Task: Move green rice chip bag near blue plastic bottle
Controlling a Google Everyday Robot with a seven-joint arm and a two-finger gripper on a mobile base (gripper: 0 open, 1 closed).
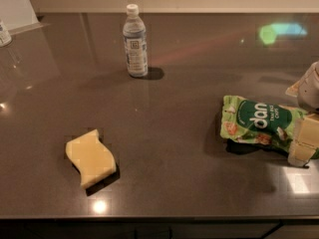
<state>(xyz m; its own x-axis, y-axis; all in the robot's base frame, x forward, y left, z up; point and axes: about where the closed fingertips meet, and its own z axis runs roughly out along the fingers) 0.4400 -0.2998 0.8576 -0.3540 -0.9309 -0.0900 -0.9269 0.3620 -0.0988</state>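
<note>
The green rice chip bag (256, 122) lies on the dark countertop (179, 98) at the right, its dark green oval with white letters facing up. My gripper (302, 146) is at the right edge of the view, down at the bag's right end and covering part of it. The blue plastic bottle (135, 41) stands upright at the back, left of centre, far from the bag, with its white cap on.
A yellow wavy sponge (90, 157) lies at the front left. A small white container (4, 33) and a white panel (17, 6) sit at the far left back. The counter's front edge runs along the bottom of the view.
</note>
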